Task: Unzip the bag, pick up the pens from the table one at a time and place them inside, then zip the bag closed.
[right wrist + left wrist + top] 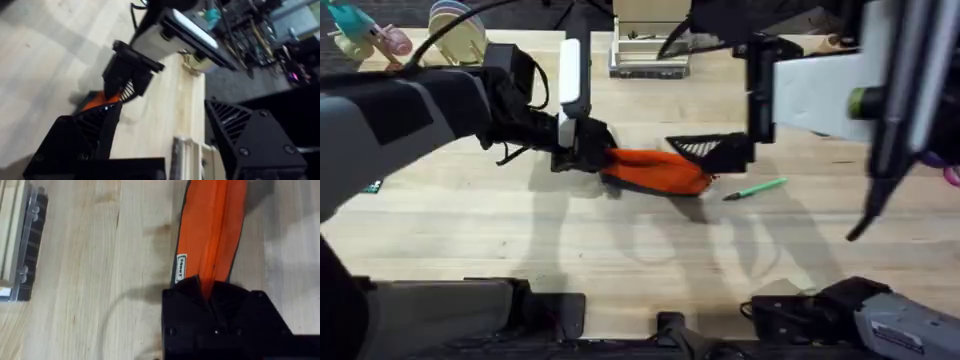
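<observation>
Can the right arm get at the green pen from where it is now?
Probably yes. The pen lies alone on bare table just right of the bag, beside the right tool, which looks open, nothing between them.

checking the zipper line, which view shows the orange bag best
Left wrist: the bag runs lengthwise with its top seam facing the camera, one end clamped in the left pincer. Overhead shows the whole bag from farther off, both ends partly covered by the pincers. Right wrist shows just an orange sliver.
</observation>
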You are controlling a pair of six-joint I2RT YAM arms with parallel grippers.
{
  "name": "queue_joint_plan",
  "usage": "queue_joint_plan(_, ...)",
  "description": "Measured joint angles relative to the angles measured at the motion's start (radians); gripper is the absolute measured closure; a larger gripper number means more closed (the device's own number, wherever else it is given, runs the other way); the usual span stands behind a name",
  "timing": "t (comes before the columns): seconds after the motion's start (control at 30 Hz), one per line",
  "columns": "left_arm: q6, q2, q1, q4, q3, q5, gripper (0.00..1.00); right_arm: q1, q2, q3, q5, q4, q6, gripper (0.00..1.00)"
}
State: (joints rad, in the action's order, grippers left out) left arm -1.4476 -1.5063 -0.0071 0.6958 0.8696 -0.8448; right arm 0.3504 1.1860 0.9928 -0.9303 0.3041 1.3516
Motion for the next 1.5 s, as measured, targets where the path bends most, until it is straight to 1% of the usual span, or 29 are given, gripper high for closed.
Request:
queue_joint_plan(0.23,0.0,0.0,0.0,0.0,0.0,0.0,0.958,-0.134,-0.112,0.0,-0.005,0.09,0.004,0.004)
queue_joint_plan(0.43,0.0,0.0,0.0,0.0,0.0,0.0,0.958,-0.264,-0.182,0.0,-0.006,0.251,0.007,0.004)
queue_joint_plan(0.57,0.0,0.0,0.0,0.0,0.0,0.0,0.958,-0.333,-0.212,0.0,-0.006,0.345,0.007,0.003)
queue_joint_plan(0.7,0.0,0.0,0.0,0.0,0.0,0.0,0.958,-0.384,-0.246,0.0,-0.006,0.439,0.007,0.005)
queue_joint_plan(0.87,0.0,0.0,0.0,0.0,0.0,0.0,0.958,-0.418,-0.284,0.0,-0.005,0.565,0.007,0.006)
queue_joint_plan(1.1,0.0,0.0,0.0,0.0,0.0,0.0,0.958,-0.424,-0.3,0.0,0.034,0.729,0.006,0.005)
queue_joint_plan(1.27,0.0,0.0,0.0,0.0,0.0,0.0,0.958,-0.424,-0.3,0.0,0.064,0.78,0.007,0.005)
queue_joint_plan(1.5,0.0,0.0,0.0,0.0,0.0,0.0,0.958,-0.424,-0.3,0.0,0.154,0.798,0.007,0.004)
